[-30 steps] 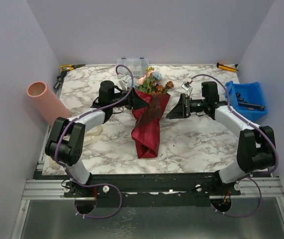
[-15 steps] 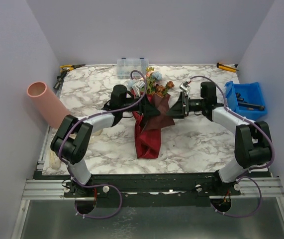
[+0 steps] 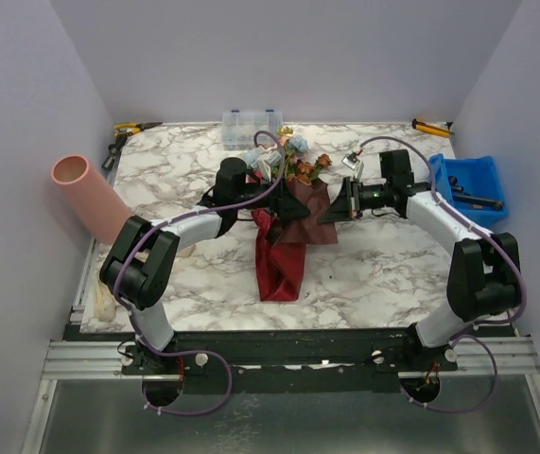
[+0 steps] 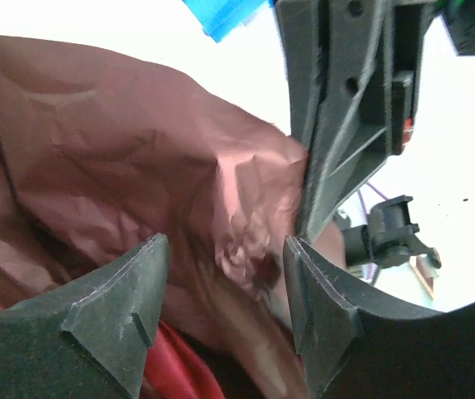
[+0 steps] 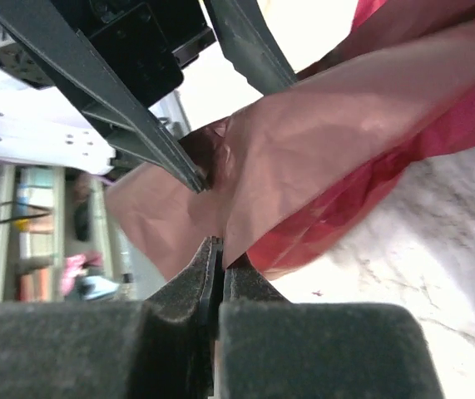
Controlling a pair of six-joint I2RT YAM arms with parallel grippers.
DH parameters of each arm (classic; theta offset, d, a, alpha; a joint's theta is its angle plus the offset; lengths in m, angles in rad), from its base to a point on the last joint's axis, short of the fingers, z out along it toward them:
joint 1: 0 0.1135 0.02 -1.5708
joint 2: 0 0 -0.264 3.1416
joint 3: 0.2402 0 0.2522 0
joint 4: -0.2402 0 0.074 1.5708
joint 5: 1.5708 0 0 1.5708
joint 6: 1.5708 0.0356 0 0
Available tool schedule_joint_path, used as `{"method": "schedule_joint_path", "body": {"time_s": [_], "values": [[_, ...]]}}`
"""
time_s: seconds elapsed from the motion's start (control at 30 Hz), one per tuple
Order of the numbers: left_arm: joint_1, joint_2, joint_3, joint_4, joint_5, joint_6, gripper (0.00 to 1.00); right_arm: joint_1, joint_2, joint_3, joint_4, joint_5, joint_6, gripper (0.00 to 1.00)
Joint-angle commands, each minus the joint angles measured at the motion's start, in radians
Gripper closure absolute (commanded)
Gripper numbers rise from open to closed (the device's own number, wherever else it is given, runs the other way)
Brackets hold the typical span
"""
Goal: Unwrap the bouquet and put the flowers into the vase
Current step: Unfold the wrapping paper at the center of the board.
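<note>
Left pincer [image 4: 225, 249] fingers apart, creased maroon wrap [image 4: 121, 158] just beyond. Right pincer [image 4: 314, 187] meets wrap's edge.

The crumpled wrapping sheet [image 3: 279, 260] is dark maroon on a white marble tabletop [image 3: 374, 265] with grey veins. At the sheet's far end, the artificial flowers [image 3: 300, 163] are pink, light blue and brownish orange. Left of it the matt cylindrical vase [image 3: 85, 189] is salmon pink; right, the plastic bin [image 3: 468, 170] is blue.

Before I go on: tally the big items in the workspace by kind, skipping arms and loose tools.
Bouquet: 1
Vase: 1
Storage containers: 2 (clear box, blue bin)
Total: 4
</note>
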Motion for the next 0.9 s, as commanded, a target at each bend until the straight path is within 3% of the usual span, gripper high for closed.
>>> {"method": "schedule_joint_path", "body": {"time_s": [0.0,0.2,0.5,0.7,0.87], "values": [[0.029,-0.062,0.015,-0.048,-0.064,0.126,0.34,-0.001,-0.073,0.120,-0.422,0.213,-0.383,1.00],[0.064,-0.038,0.025,-0.095,-0.077,0.191,0.34,-0.009,-0.186,0.064,-0.515,0.628,-0.558,1.00],[0.006,0.053,0.080,-0.254,-0.126,0.327,0.37,-0.012,-0.286,-0.066,-0.536,0.997,-0.710,1.00],[-0.090,0.104,0.153,-0.440,-0.327,0.516,0.47,-0.018,-0.264,-0.141,-0.530,1.113,-0.768,0.99],[-0.093,0.189,0.197,-0.511,-0.410,0.527,0.62,-0.022,-0.201,-0.190,-0.463,1.191,-0.794,1.00]]}}
